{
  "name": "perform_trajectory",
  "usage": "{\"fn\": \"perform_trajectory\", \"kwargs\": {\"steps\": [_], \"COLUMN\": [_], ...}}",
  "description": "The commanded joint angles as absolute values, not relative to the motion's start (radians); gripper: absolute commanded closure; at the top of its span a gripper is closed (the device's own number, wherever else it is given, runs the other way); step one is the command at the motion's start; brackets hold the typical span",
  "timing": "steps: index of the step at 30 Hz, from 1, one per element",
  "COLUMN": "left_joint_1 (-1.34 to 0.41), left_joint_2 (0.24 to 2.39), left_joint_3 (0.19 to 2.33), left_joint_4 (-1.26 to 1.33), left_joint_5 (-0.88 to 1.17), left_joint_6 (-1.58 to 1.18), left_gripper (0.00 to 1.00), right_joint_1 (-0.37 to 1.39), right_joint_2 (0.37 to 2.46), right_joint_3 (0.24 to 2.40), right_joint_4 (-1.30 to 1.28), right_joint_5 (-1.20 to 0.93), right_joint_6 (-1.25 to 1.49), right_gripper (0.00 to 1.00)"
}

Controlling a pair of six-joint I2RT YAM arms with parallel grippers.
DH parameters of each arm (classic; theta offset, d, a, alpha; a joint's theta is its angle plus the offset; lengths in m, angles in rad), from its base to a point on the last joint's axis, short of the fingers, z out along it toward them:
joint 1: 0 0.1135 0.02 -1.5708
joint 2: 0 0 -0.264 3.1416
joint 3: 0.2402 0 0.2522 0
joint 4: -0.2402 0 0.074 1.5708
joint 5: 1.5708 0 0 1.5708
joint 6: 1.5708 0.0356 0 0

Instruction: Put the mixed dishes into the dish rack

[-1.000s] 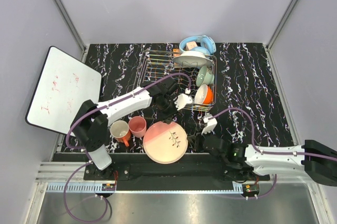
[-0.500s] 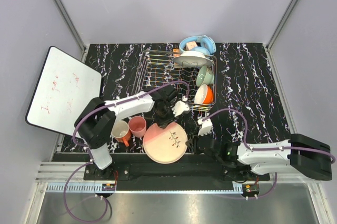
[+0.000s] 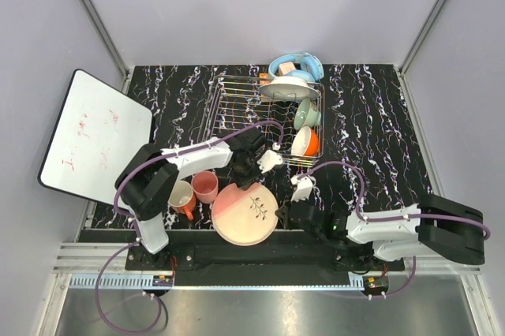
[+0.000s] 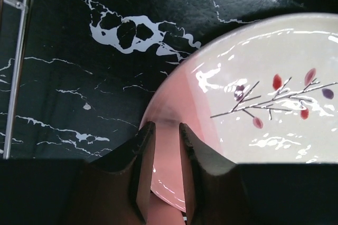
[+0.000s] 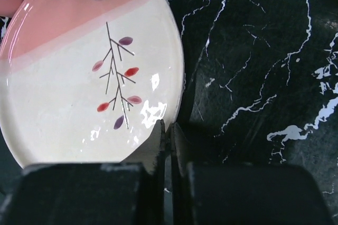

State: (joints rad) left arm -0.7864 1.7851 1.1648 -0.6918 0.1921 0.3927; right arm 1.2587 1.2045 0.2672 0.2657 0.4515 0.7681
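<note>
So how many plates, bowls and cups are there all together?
Plates: 2, the white plate and the pink leaf plate
Bowls: 2, the green bowl and the orange bowl
Cups: 2, the pink cup and the mug
Total: 6

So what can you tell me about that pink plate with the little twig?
The pink-and-cream plate is round and glossy, ceramic by the look, one band salmon pink, the rest cream with a thin sprig of red and purple leaves. It lies flat, face up, on the black marble table, between the dish rack and the arms' bases. The left gripper is over its pink edge; the right gripper, shut, meets its cream rim.
</note>
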Motion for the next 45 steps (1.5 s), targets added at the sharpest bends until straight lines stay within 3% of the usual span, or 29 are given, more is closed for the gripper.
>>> {"fn": "perform_trajectory", "kwargs": {"steps": [1,17,28,31,38,39,43,45], "left_joint_1": [-0.781,-0.749,-0.746,-0.742,-0.742,-0.741,-0.741,-0.741], "left_joint_2": [1.752,1.746,1.776,1.786,1.821,1.825,1.827,1.819], "left_joint_3": [1.163,1.144,1.135,1.118,1.098,1.097,1.095,1.098], "left_joint_4": [-0.66,-0.65,-0.621,-0.612,-0.604,-0.604,-0.607,-0.614], "left_joint_5": [0.161,0.152,0.132,0.127,0.153,0.166,0.195,0.204], "left_joint_6": [0.402,0.416,0.416,0.422,0.426,0.428,0.433,0.434], "left_gripper": [0.7,0.69,0.68,0.68,0.64,0.66,0.97,1.0], "right_joint_1": [1.264,1.262,1.262,1.262,1.264,1.264,1.264,1.262], "right_joint_2": [1.256,0.986,1.14,1.144,1.126,1.123,1.12,1.123], "right_joint_3": [0.298,0.244,0.307,0.31,0.295,0.293,0.29,0.288], "right_joint_4": [0.253,0.046,0.048,0.048,0.048,0.048,0.048,0.048], "right_joint_5": [0.394,0.502,0.457,0.456,0.466,0.468,0.469,0.474], "right_joint_6": [0.769,0.859,0.836,0.842,0.856,0.857,0.862,0.865], "right_gripper": [1.0,1.0,1.0,0.87,0.76,0.76,0.77,0.77]}}
